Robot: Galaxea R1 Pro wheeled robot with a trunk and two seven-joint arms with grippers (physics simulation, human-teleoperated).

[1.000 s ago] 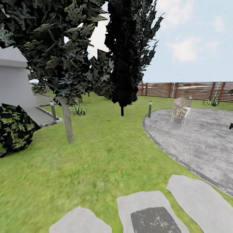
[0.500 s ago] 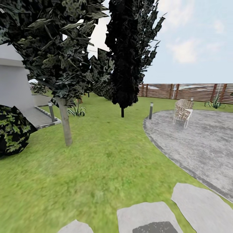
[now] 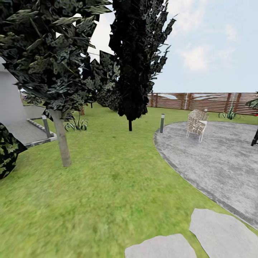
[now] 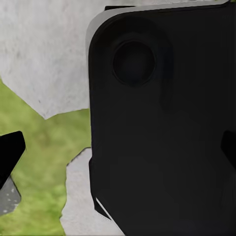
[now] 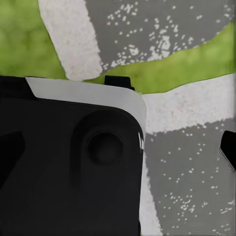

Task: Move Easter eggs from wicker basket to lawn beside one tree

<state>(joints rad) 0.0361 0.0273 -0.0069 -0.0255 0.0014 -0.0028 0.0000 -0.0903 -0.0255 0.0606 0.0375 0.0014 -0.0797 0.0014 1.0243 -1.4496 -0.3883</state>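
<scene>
Head view was all garden, robot in transit. The lawn (image 3: 118,186) filled the foreground and ran back to the brown slat fence (image 3: 200,101). The tree (image 3: 61,143), slim pale trunk with a dark leafy crown, stood left of centre on the grass. Behind it and further right was the black conifer (image 3: 134,61) on a thin stem, well apart from the tree. A corner of the white house (image 3: 9,96) and its paved step sat at the far left, with a dark leafy bush (image 3: 7,150) in front.

Right side: a curved grey paved patio (image 3: 218,161), a wicker chair (image 3: 197,123) standing on it, and a short bollard light (image 3: 162,123) at the patio's edge. Two pale stepping stones (image 3: 218,229) lay in the grass near the bottom.

Left wrist view: mostly a black robot body panel (image 4: 162,128), with grass and pale stone beside it. Dark finger tips (just the edges) showed at both sides of the frame, so I couldn't tell whether the left gripper (image 4: 118,147) was released or clenched. Right wrist view: same story for the right gripper (image 5: 123,147), a black panel over speckled grey stone and strips of grass, clamp state not readable.
</scene>
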